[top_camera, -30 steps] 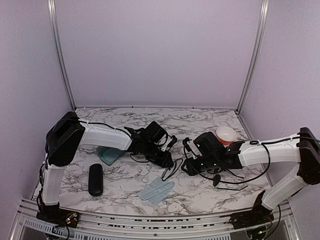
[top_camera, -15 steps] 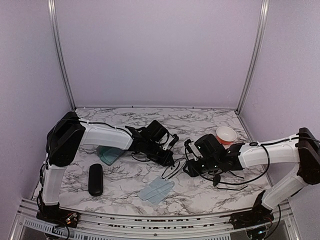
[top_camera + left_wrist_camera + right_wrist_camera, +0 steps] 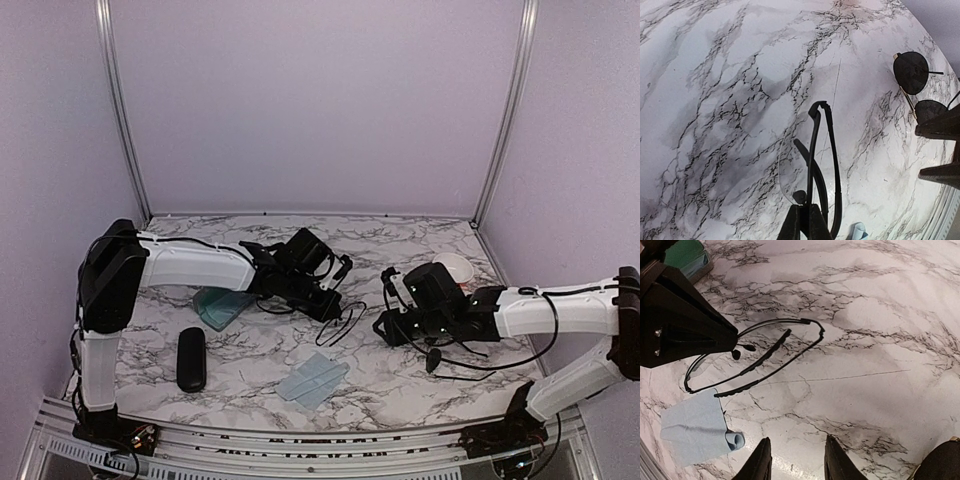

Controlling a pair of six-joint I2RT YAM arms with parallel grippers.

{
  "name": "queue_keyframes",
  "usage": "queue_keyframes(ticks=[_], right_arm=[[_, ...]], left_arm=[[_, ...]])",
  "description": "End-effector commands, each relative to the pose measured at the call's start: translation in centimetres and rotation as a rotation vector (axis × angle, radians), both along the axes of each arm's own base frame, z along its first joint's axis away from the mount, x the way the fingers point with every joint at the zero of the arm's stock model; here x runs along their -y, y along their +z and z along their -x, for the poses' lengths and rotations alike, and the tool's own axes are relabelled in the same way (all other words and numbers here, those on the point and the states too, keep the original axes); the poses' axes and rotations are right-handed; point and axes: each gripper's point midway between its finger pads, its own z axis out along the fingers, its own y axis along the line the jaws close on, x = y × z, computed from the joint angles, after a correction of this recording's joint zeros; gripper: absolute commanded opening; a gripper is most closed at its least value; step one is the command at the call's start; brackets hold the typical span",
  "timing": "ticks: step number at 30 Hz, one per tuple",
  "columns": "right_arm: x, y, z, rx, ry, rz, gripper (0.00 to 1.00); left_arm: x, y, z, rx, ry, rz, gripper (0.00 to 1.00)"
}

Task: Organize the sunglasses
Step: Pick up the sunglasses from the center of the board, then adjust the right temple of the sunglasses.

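Observation:
My left gripper (image 3: 328, 308) is shut on one pair of sunglasses (image 3: 346, 325), a thin black wire frame with folded arms and a lens that looks clear. It holds them by the frame just above the table. In the left wrist view the fingers (image 3: 812, 225) pinch the frame (image 3: 812, 150). This pair also shows in the right wrist view (image 3: 765, 355). The second pair of sunglasses (image 3: 435, 360), with dark oval lenses (image 3: 911, 72), lies on the table by the right arm. My right gripper (image 3: 388, 323) is open and empty (image 3: 797, 460), to the right of the held pair.
A blue cloth (image 3: 312, 380) (image 3: 692, 427) lies near the front edge. A glossy black oval case (image 3: 191, 358) is at the front left. A teal case (image 3: 220, 305) lies under the left arm. A red and white cup (image 3: 457, 266) stands behind the right arm.
My left gripper has moved slightly up with the glasses. My right gripper has moved right, away from that pair.

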Motion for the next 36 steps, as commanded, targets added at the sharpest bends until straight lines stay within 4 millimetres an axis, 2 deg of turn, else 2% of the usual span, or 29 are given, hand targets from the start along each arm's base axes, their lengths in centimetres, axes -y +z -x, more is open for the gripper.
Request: queue_keyframes(ticks=[1, 9, 13, 20, 24, 30, 31, 33, 36], right_arm=[[1.2, 1.9, -1.5, 0.052, -0.072, -0.049, 0.36], [2.0, 2.2, -1.6, 0.064, -0.091, -0.055, 0.36], [1.7, 2.3, -1.7, 0.064, -0.086, -0.077, 0.36], [-0.2, 3.5, -2.0, 0.068, -0.045, -0.156, 0.35], [-1.8, 3.8, -2.1, 0.067, -0.010, -0.202, 0.35], [-4.8, 3.5, -3.0, 0.043, 0.004, -0.222, 0.33], [-5.2, 3.6, -3.4, 0.043, 0.000, -0.228, 0.31], [-7.1, 3.7, -3.0, 0.040, 0.034, -0.239, 0.27], [-8.7, 3.7, -3.9, 0.040, 0.039, -0.240, 0.23]], left_arm=[[-2.8, 2.9, -0.9, 0.086, 0.033, -0.048, 0.02], [-8.0, 5.1, -2.7, 0.177, 0.121, -0.117, 0.02], [-9.3, 5.8, -3.0, 0.195, 0.139, -0.126, 0.02], [-9.6, 7.2, -2.6, 0.197, 0.145, -0.095, 0.02], [-8.9, 8.4, -1.8, 0.155, 0.145, -0.029, 0.03], [-7.5, 9.6, -1.0, 0.094, 0.167, 0.051, 0.04], [-7.2, 9.7, -0.8, 0.090, 0.165, 0.060, 0.04], [-6.7, 9.9, -0.4, 0.088, 0.161, 0.070, 0.04], [-6.0, 10.1, 0.0, 0.083, 0.158, 0.085, 0.04]])
